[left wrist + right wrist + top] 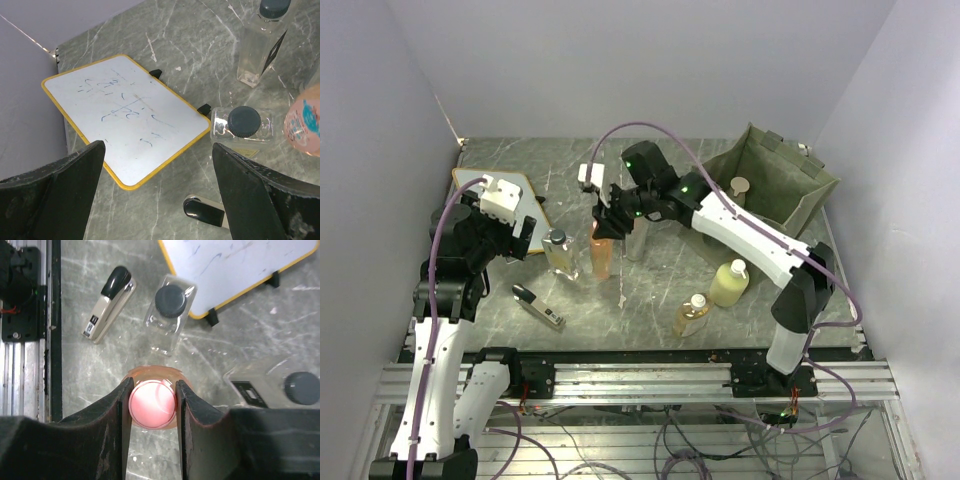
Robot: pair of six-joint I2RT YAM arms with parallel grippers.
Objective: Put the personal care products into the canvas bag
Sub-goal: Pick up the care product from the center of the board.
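My right gripper [603, 224] [152, 407] is shut on the pink cap of the upright orange bottle [602, 256] [152, 401] at mid-table; both fingers touch the cap. A clear black-capped bottle [560, 251] [169, 311] stands just left of it, and another clear bottle [638, 240] [280, 390] just right. A pale yellow-green bottle [729, 283] and an amber bottle [691, 316] stand front right. The olive canvas bag [790, 190] sits open at the back right with a container [740, 187] inside. My left gripper [520, 238] [157, 200] is open and empty over the table by the whiteboard corner.
The white board with a yellow edge [510, 195] [125, 115] lies at the back left. The black-and-silver gadget [538, 307] [110, 302] [202, 210] lies front left. White walls close in the table on three sides.
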